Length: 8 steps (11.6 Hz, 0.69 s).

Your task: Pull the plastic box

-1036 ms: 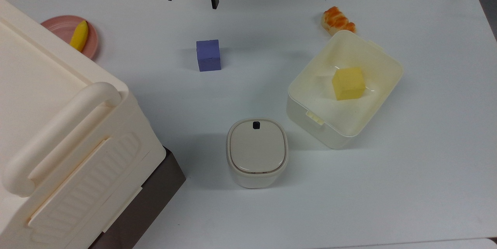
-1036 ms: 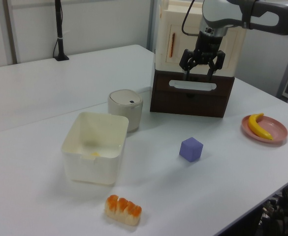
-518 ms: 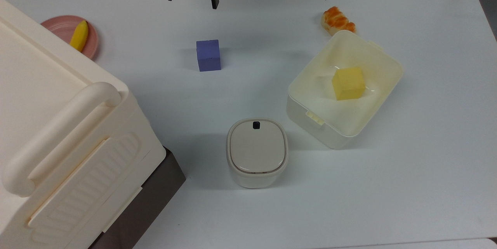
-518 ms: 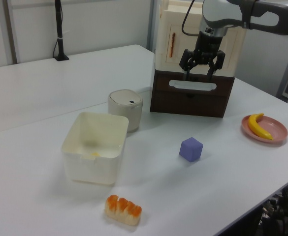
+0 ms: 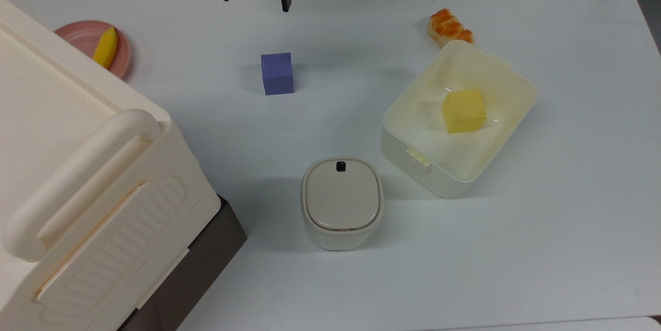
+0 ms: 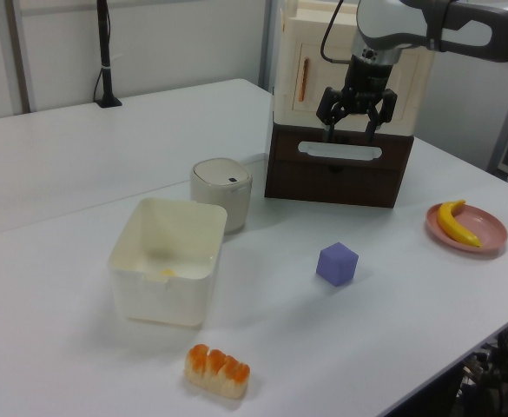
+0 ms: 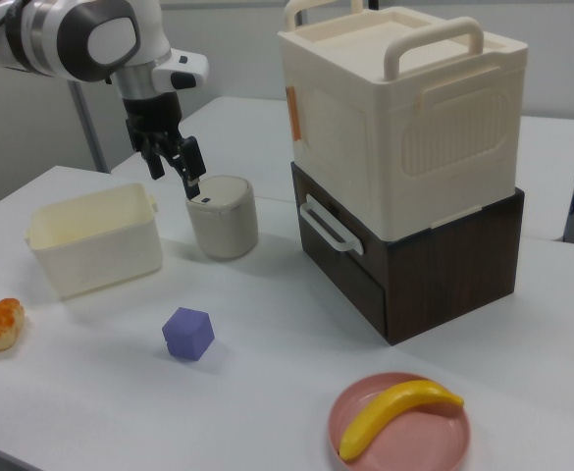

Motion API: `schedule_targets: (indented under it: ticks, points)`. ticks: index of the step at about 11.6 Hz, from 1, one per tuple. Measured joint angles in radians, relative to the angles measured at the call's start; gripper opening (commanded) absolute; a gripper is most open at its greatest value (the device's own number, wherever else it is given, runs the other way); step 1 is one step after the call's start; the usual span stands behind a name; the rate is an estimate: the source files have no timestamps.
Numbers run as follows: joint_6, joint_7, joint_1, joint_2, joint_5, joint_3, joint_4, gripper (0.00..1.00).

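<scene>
The hand (image 7: 172, 167) is held above the bench (image 7: 296, 383) with its fingers spread, empty, pointing down well away from the beige-lidded container (image 7: 222, 216). The plastic box (image 7: 95, 240) is seen on the right view's left, just beside that container, apart from the hand. A purple cube (image 7: 188, 334) and an orange-topped bread piece (image 7: 0, 324) lie nearer the front. A banana (image 7: 394, 414) rests on a pink plate (image 7: 448, 442). A cream bin (image 7: 404, 113) is stacked on a dark wooden drawer unit (image 7: 414, 265).

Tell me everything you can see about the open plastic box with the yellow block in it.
The plastic box is a lidless, translucent cream-white tub, rectangular with rounded corners and small latch tabs on its sides. It stands upright on the white table, turned at an angle in the top view. A yellow block lies on its floor. A piece of bread lies just beside one corner. Nothing grips it.
</scene>
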<state>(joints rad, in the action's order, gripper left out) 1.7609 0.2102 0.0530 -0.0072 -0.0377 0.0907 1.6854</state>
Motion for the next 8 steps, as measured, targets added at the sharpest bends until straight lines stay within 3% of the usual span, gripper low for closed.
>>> schedule_targets:
  ticks: [5, 8]
  points:
    - [0.000, -0.006, 0.001, 0.003, 0.000, -0.016, 0.002, 1.00]
    - [0.008, -0.135, 0.014, 0.009, -0.004, -0.026, 0.002, 1.00]
